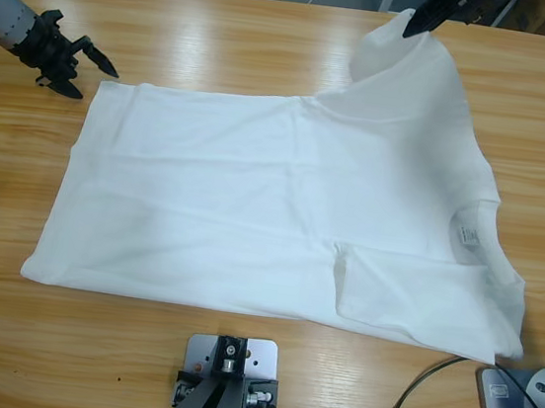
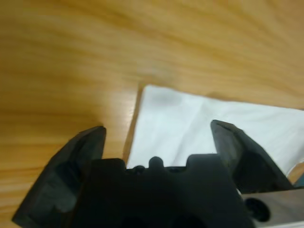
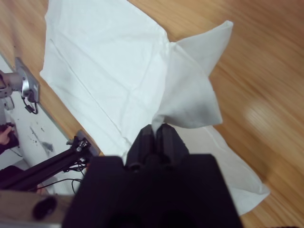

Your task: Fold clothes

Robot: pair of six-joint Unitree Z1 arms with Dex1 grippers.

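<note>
A: Okay, starting near my edge. What's lying closest?

B: I'm seeing the white T-shirt point(image 1: 280, 225) lying mostly flat on the wooden table point(image 1: 223, 39), its hem end at the left in the high view, its collar end at the right. The near sleeve point(image 1: 419, 307) is lying flat along the front edge. The neck label point(image 1: 467, 235) is showing by the collar at the right.

A: And further back?

B: I'm watching the left gripper point(image 1: 90, 70) sitting at the far left, just beside the shirt's far hem corner point(image 2: 154, 95), not touching it. Its jaws are standing wide apart with nothing between them; the left wrist view is showing that corner lying on the wood just ahead of them.

A: Far side?

B: The right gripper point(image 1: 413, 27) is coming in from the top right. Its jaws are pinched tight on the far sleeve point(image 3: 194, 80), and the cloth is rising off the table to that pinch in a cone. The rest of the shirt is lying flat below it.
</note>
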